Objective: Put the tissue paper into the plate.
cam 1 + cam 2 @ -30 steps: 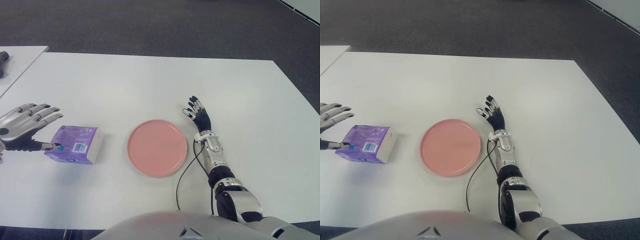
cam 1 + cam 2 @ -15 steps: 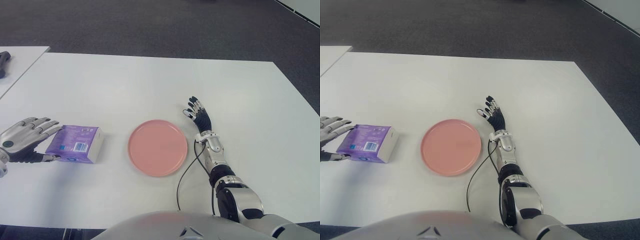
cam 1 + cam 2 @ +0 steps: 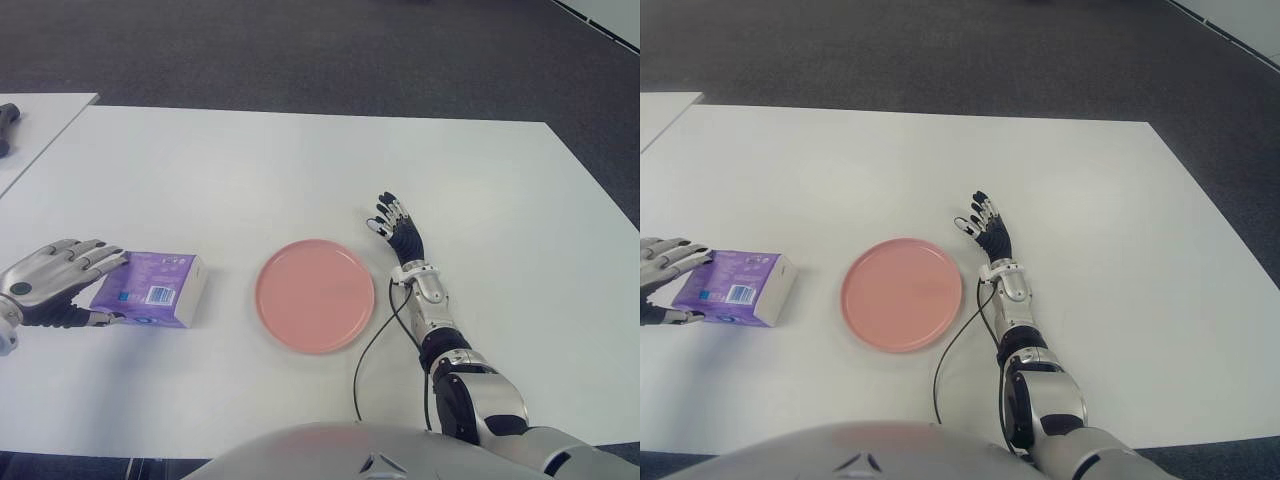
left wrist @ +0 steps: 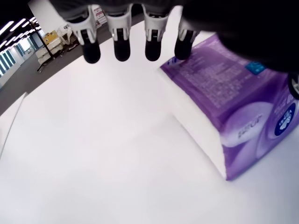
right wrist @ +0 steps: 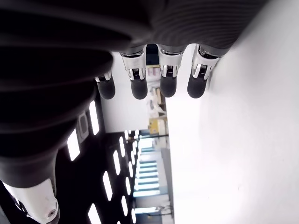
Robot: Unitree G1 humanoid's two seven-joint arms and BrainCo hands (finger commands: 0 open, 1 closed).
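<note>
Where the white table (image 3: 300, 170) fills nearly the whole eye view, dark grey carpet (image 3: 300, 50) runs beyond its far edge at twelve o'clock, and the corner of a second white table (image 3: 30, 125) shows at about ten o'clock with a dark object (image 3: 6, 125) on it that is too cut off to make out. Starting at nine o'clock, the left hand (image 3: 50, 285) sits low at the table's left edge, palm turned toward the purple tissue paper pack (image 3: 150, 289), its fingers (image 4: 120, 44) stretched over the pack's top left end and the thumb down by the near side; in the left wrist view the four fingertips hang straight, one at the pack's corner and three over bare table, rather than curled round the pack, so the hand is spread against the pack without a closed grasp, and whether the pads actually touch the wrapper I cannot tell. That pack lies flat on the table, left of the pink plate (image 3: 315, 295) and apart from it, with bare white between the two. At the centre, the plate sits flat. A thin black cable (image 3: 370, 345) curves just past its right rim, from the right arm's wrist toward six o'clock. At three o'clock of the plate, the right hand (image 3: 397, 228) shows just beside the rim, forearm stretched along the table, fingers extended toward twelve o'clock and holding nothing; its wrist view shows four straight fingertips.
</note>
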